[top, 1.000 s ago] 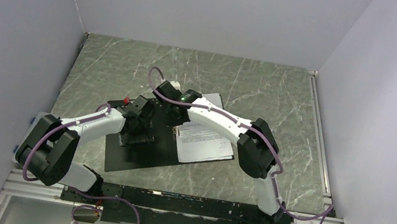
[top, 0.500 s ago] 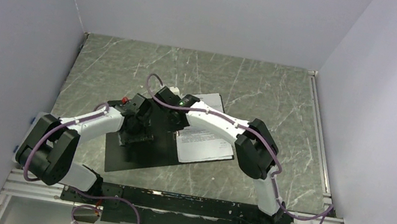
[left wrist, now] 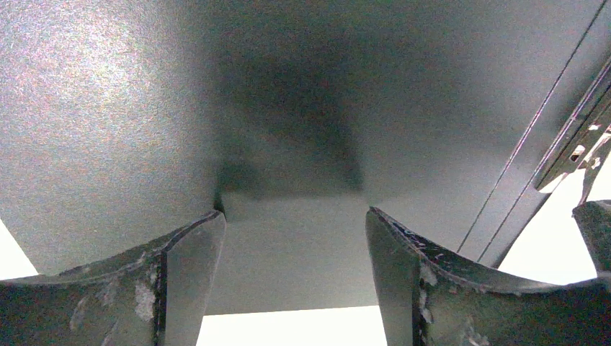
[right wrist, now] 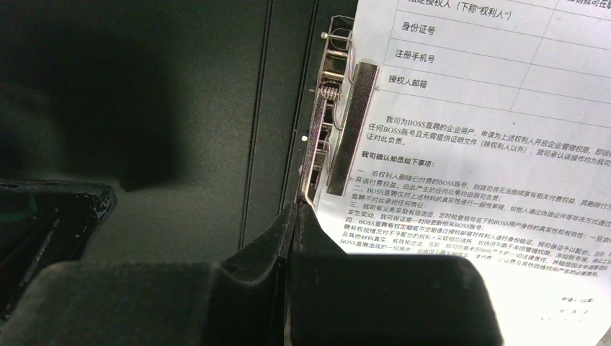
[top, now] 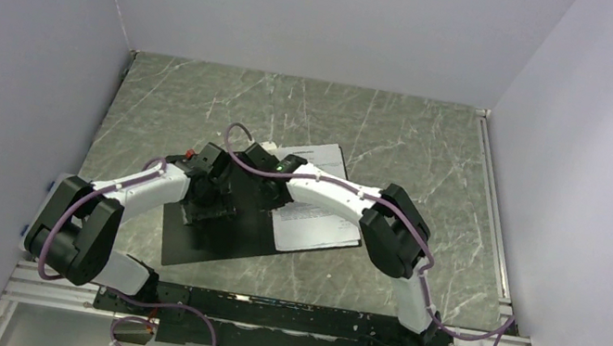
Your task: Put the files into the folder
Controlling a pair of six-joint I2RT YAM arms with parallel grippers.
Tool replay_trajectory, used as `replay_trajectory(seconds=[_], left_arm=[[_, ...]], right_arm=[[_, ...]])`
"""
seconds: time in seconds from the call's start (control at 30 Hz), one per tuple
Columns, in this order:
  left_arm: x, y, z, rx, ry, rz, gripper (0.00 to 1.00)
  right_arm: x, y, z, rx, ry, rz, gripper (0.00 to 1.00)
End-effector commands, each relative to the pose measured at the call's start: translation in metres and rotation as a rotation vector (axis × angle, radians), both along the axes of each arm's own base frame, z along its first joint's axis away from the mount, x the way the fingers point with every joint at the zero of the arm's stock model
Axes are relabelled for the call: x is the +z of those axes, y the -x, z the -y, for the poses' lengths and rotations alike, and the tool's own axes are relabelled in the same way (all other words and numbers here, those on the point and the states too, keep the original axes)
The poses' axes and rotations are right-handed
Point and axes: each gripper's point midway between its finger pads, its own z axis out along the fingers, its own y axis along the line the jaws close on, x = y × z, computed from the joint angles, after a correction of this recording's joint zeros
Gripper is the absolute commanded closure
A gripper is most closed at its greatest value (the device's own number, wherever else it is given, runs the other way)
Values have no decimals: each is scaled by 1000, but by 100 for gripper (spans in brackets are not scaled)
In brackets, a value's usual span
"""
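The folder [top: 196,247] lies open on the table, black inside up. The files [top: 323,223], white sheets with dense black text, lie on its right half beside the metal clip [right wrist: 346,130]. My left gripper [top: 211,206] is open and presses down on the folder's left half [left wrist: 288,108], nothing between the fingers [left wrist: 294,216]. My right gripper [top: 263,186] is shut, its tips [right wrist: 295,209] touching the near end of the clip at the left edge of the files [right wrist: 490,144]. I cannot tell whether anything is pinched between them.
The grey marble table [top: 402,142] is bounded by white walls on three sides. A metal rail [top: 493,214] runs along its right edge. The two arms meet over the folder's spine, close to each other.
My right gripper has moved nearer, down onto the folder's spine by the clip. The left gripper has stayed on the left cover. The files have not shifted.
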Motion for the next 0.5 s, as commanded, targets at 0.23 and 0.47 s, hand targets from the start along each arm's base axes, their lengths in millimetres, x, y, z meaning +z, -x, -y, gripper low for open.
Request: replay_trajectory(seconds=[0.23, 0.47], left_arm=[[-61, 57, 17, 45, 112, -240, 22], [-61, 57, 17, 46, 113, -243, 22]], right_arm=[[-27, 22, 41, 16, 179, -53, 100], [-36, 24, 49, 9, 217, -52, 100]])
